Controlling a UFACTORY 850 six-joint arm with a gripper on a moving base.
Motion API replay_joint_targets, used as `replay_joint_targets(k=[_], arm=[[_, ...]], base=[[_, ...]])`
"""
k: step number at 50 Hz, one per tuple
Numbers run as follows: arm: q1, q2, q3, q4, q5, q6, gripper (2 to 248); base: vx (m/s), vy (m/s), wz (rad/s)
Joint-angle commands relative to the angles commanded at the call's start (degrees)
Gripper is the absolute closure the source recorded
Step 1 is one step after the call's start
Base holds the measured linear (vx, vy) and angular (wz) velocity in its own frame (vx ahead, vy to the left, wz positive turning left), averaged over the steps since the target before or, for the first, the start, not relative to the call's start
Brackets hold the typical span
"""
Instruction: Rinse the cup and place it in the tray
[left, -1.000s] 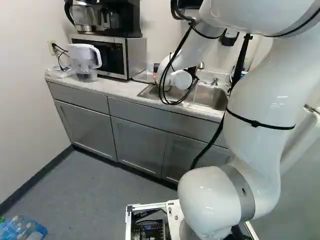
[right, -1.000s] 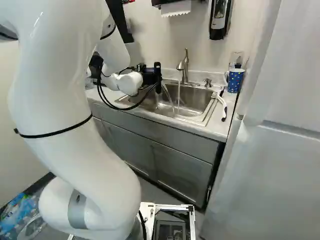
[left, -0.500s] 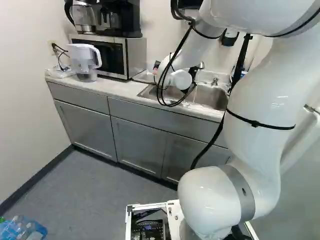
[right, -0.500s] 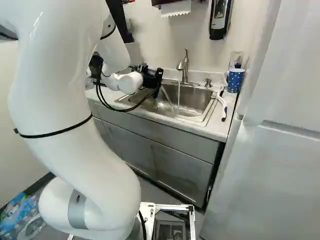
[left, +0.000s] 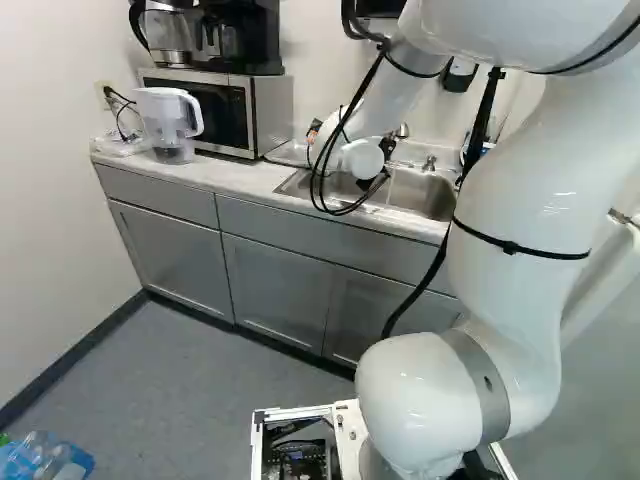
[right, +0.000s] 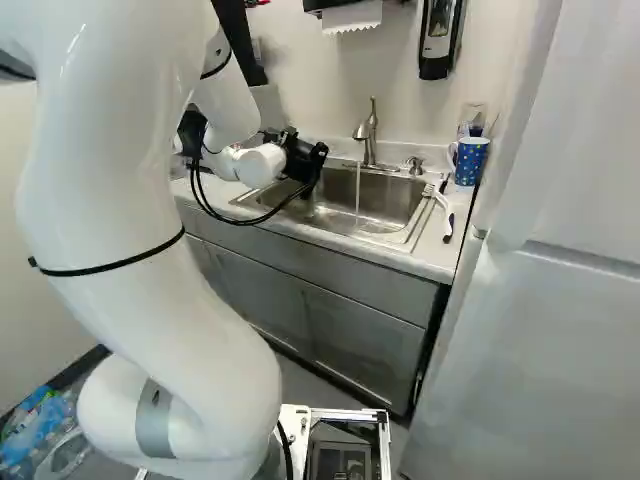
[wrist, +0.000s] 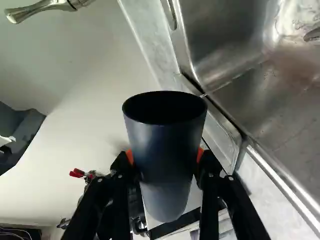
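Cup (wrist: 164, 142) has stopped spilling; the claw (wrist: 165, 155) grips it, tap water (right: 357, 194) at the claw's four o'clock, right base view; rinsing looks done.

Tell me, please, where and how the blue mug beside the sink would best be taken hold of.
Probably by its handle, coming from the sink side: the mug stands upright, handle sticking out towards the tap, while its opposite side is close to the white panel and a clear container stands behind it.
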Motion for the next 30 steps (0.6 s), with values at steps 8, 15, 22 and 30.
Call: replay_joint_targets(k=[8, 15, 22, 30], arm=[[0.0, 0.0, 0.0, 0.0, 0.0, 0.0, 124], [0.0, 0.0, 0.0, 0.0, 0.0, 0.0, 124], [0.0, 0.0, 0.0, 0.0, 0.0, 0.0, 124], [0.0, 0.0, 0.0, 0.0, 0.0, 0.0, 124]], base=[[0.000, 0.000, 0.000], [0.000, 0.000, 0.000], [0.000, 0.000, 0.000], [0.000, 0.000, 0.000]])
